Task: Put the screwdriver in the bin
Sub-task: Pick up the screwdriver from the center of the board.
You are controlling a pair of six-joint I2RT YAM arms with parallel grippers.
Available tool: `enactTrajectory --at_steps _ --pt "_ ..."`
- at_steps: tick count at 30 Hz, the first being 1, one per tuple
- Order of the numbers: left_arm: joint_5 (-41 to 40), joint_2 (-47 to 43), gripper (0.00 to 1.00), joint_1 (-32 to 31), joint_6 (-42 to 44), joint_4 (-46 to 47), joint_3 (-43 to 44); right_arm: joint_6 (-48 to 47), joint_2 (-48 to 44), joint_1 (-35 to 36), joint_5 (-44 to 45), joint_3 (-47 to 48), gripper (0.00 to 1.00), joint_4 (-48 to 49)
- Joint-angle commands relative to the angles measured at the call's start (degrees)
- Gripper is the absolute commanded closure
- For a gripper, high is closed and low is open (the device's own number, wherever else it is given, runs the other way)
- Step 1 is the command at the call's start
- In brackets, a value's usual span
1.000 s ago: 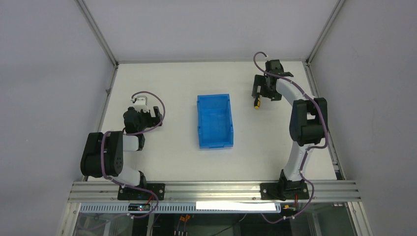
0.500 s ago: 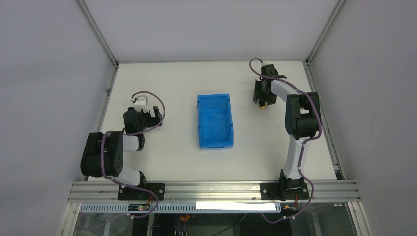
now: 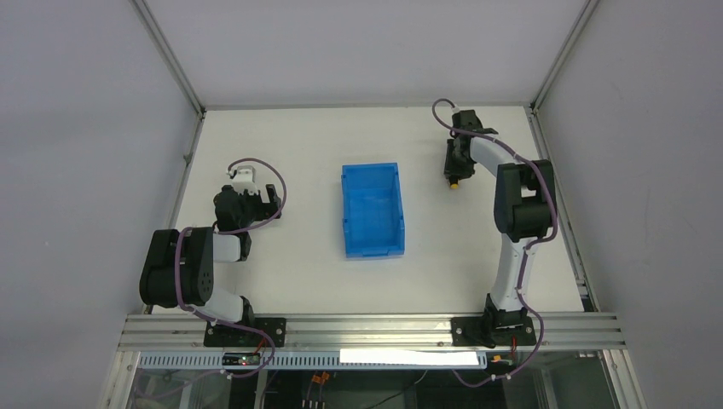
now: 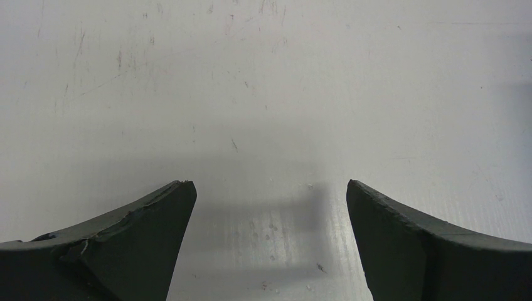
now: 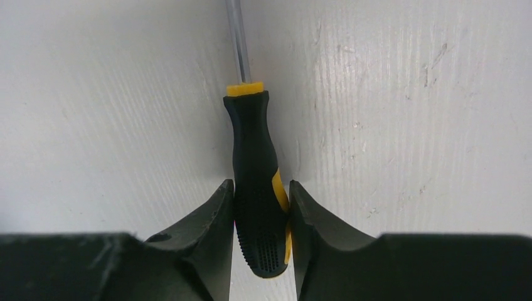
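The screwdriver (image 5: 256, 182) has a black and yellow handle and a thin metal shaft pointing away from the wrist camera. My right gripper (image 5: 261, 188) is shut on its handle, both fingers pressed against the sides, low over the white table. From above, only the yellow end of the screwdriver (image 3: 454, 182) shows under the right gripper (image 3: 456, 166) at the far right. The blue bin (image 3: 372, 210) stands open-topped in the middle of the table, to the left of that gripper. My left gripper (image 4: 270, 188) stands open over bare table, nothing between its fingers.
The left arm (image 3: 230, 213) is folded near the table's left side. Grey walls with metal frame posts (image 3: 170, 60) enclose the table on three sides. An aluminium rail (image 3: 375, 328) runs along the near edge.
My right gripper has come down over the screwdriver and closed its fingers on the handle. The left arm has not moved.
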Motion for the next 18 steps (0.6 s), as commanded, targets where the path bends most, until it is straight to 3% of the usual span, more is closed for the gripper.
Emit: enactTrajectory --at_steps 1,18 --pt "-0.2 -0.2 0.01 -0.5 0.8 1.3 1.1 0.4 -8.2 0.3 -0.9 1.5 0.91 -1.4" --pt "-0.1 -0.1 0.01 -0.5 0.8 1.3 1.2 -1.1 -22.1 0.3 -1.5 14.0 0.97 -13.0"
